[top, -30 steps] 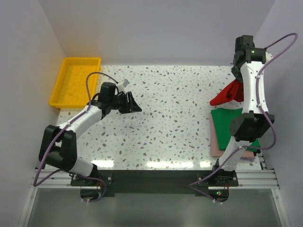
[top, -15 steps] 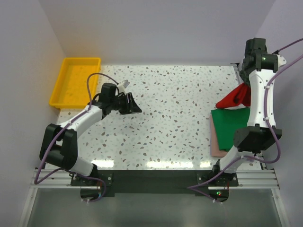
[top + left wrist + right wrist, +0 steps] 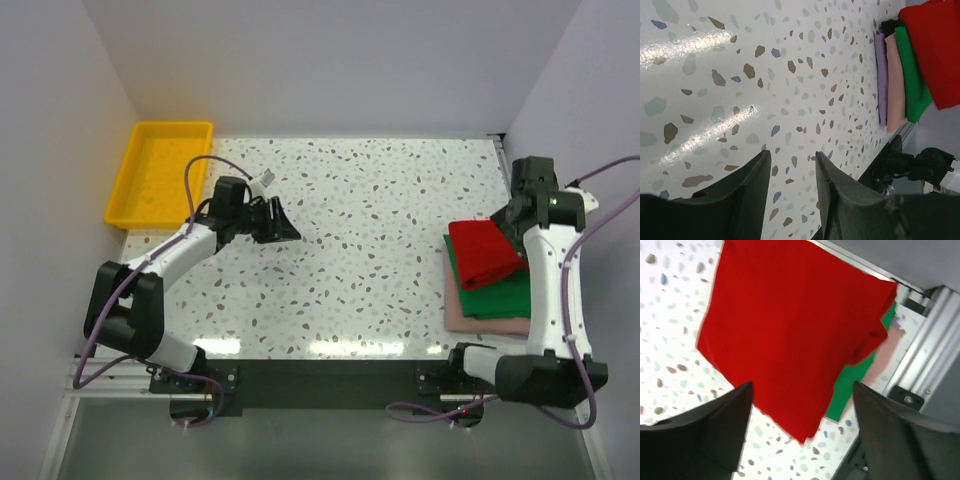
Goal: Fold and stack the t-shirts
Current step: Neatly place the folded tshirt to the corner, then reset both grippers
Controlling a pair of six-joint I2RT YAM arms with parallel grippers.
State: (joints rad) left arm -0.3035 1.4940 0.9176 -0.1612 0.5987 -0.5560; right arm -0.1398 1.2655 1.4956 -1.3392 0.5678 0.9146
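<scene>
Right wrist: pink t-shirt barely visible

One bright red cloth t-shirt, one dark green cloth t-shirt, one pale pink cloth t-shirt and one rectangular yellow plastic tray were there.

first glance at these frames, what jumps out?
The red t-shirt is falling, folded, onto the green t-shirt and pink t-shirt at the right edge of the table, with the right gripper open over it. Next, the yellow tray at the far left corner. The left gripper hovers open mid-left.
</scene>
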